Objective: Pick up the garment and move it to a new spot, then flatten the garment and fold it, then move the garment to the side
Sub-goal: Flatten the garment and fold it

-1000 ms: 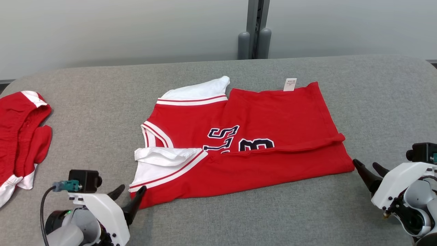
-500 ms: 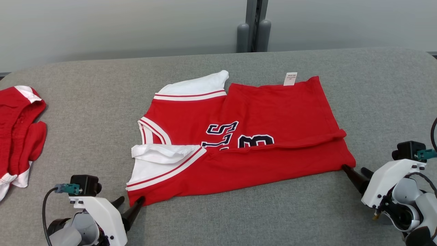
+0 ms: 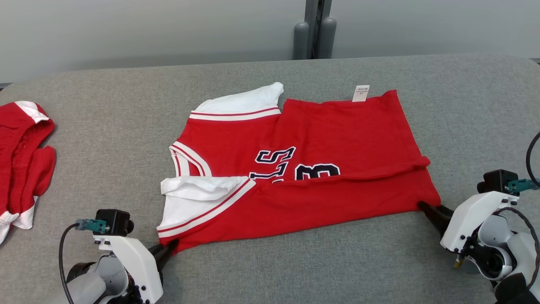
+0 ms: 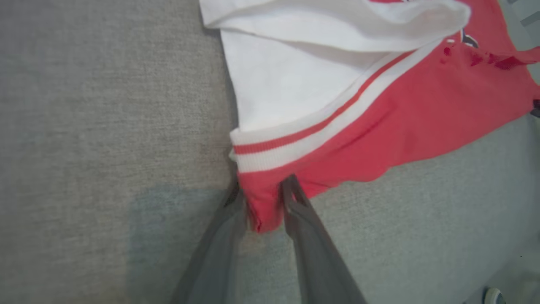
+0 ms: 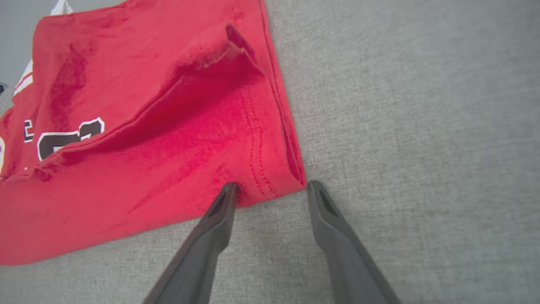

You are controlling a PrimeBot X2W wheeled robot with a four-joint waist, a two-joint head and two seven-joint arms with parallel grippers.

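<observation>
While low left claw (image 4: 263, 185) pinches jersey (image 3: 337, 135) — right claw (image 5: 273, 185) gapes alongside.

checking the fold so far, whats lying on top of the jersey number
A folded red flap of the jersey covers the lower part of the number; the print under it is hidden.

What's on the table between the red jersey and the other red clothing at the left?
Nothing: in the head view, bare grey table lies between the jersey and the red-and-white garment.

Grey table (image 3: 105, 126): red jersey (image 3: 337, 135) centre (second garment (image 3: 21, 160) left).
</observation>
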